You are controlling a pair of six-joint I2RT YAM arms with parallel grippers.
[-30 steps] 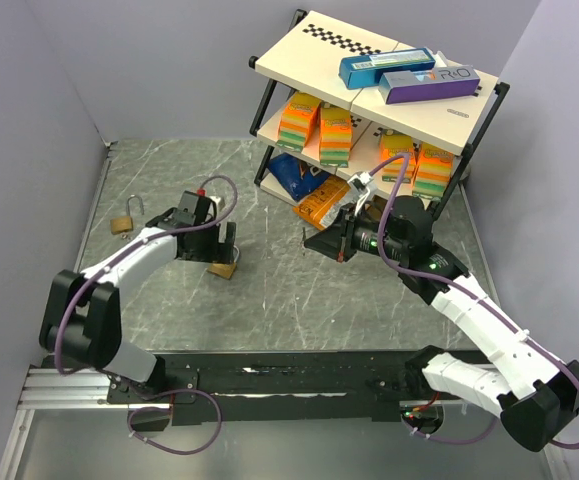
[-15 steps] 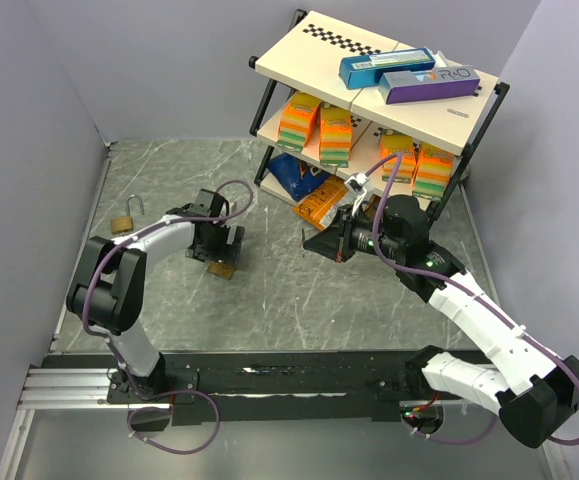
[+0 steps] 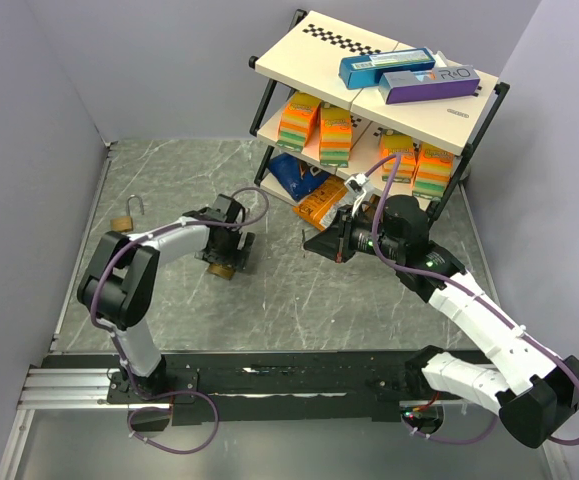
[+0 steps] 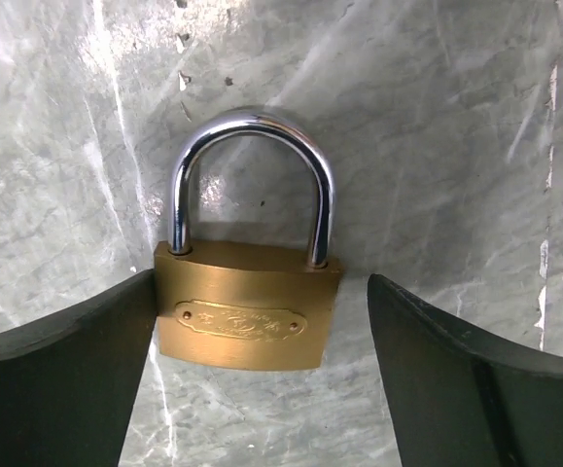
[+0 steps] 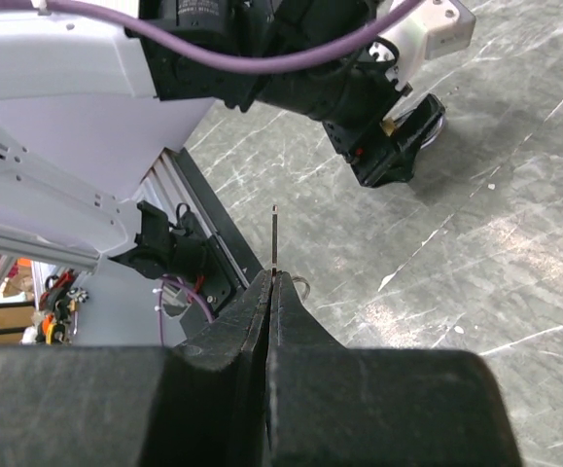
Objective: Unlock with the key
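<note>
A brass padlock (image 4: 247, 316) with a silver shackle lies flat on the marble table, shackle pointing away from the wrist camera. My left gripper (image 4: 262, 292) is open and straddles its body: the left finger (image 4: 57, 389) touches the lock's side, the right finger (image 4: 475, 389) stands apart. In the top view the left gripper (image 3: 227, 248) is over that padlock (image 3: 221, 268). My right gripper (image 5: 272, 277) is shut on the key (image 5: 274, 238), a thin dark blade sticking out past the tips. It hovers at mid-table (image 3: 321, 243), pointing toward the left gripper.
A second brass padlock (image 3: 124, 222) lies near the left wall. A black-framed shelf (image 3: 299, 50) stands at the back right with orange boxes (image 3: 319, 120) and blue and purple boxes on top. An orange packet (image 3: 319, 205) lies at its foot, behind the right gripper.
The left gripper has come down onto the padlock, shifting only slightly sideways. The padlock and the right arm with the key have hardly moved.
</note>
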